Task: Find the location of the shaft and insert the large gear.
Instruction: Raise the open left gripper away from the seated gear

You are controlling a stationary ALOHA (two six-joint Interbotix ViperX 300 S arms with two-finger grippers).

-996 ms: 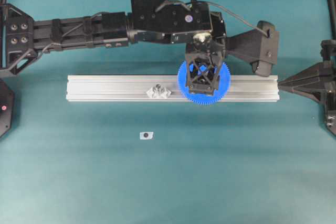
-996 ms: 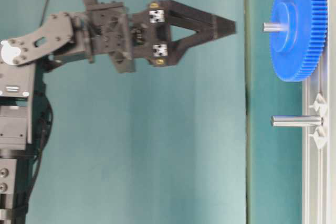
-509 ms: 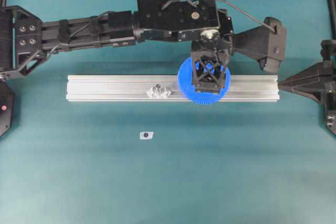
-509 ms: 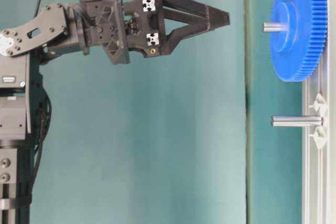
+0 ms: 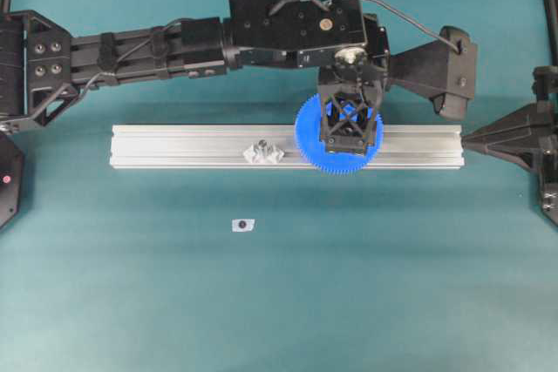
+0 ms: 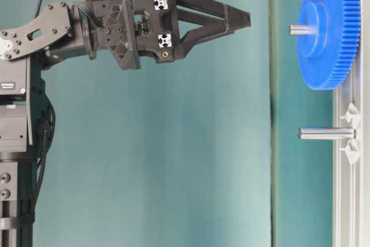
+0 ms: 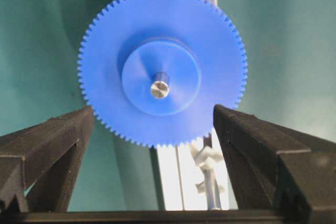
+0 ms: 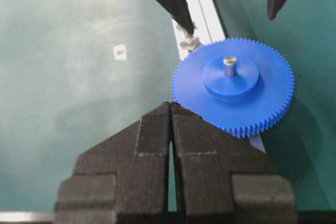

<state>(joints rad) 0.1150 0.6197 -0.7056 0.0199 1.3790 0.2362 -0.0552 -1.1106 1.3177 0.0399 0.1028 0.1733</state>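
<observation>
Teal tabletop (image 5: 131,302), left gripper (image 5: 350,125) hovering open-jawed above, partly hiding large gear (image 5: 307,141) seated on pin (image 7: 159,85), right gripper (image 8: 171,109) resting closed.

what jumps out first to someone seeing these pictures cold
The blue gear on the silver rail, already threaded over a shaft poking through its hub. Above it hangs the left gripper, jaws wide open and clear of the gear. A second, bare pin stands further along the rail.

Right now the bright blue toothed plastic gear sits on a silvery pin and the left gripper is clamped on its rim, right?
Not clamped. The left gripper is open and clear of the blue gear, as the left wrist view shows. The gear does sit on a silvery pin.
</observation>
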